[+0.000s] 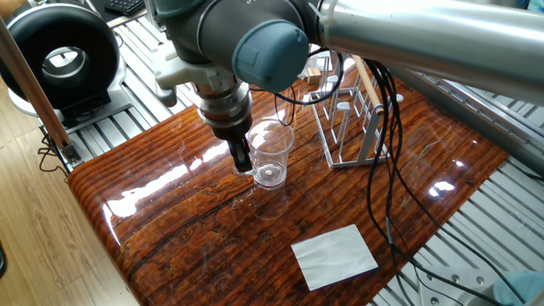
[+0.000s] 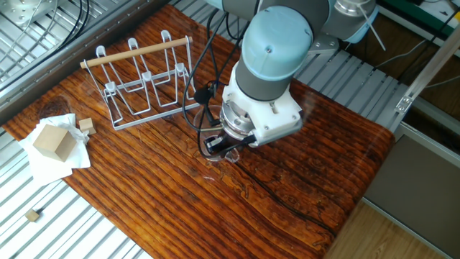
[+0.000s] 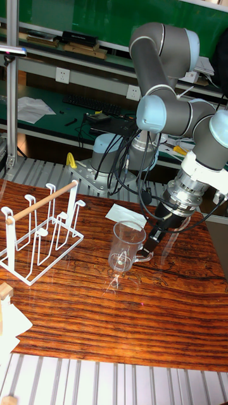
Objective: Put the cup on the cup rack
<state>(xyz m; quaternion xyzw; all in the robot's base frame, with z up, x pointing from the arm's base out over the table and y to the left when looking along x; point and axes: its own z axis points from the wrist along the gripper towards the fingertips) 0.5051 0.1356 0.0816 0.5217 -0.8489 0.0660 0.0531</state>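
The cup (image 1: 272,158) is a clear glass tumbler standing upright near the middle of the wooden table; in the tall fixed view the cup (image 3: 124,245) shows a small handle on its right side. My gripper (image 1: 243,158) points down at the cup's handle, its black fingers closed together against the glass. Seen from the front, the gripper (image 3: 156,239) sits at the handle side. The arm's wrist hides most of the cup where the gripper (image 2: 215,144) shows from the other side. The cup rack (image 1: 353,119), white wire with a wooden rod, stands apart from the cup; the cup rack (image 3: 39,231) holds nothing.
A white paper sheet (image 1: 334,255) lies near the table's front edge. A wooden block (image 2: 53,141) on crumpled paper and a smaller block (image 2: 86,124) sit beside the rack. Black cables (image 1: 384,170) hang from the arm past the rack. A black round device (image 1: 59,53) stands off the table.
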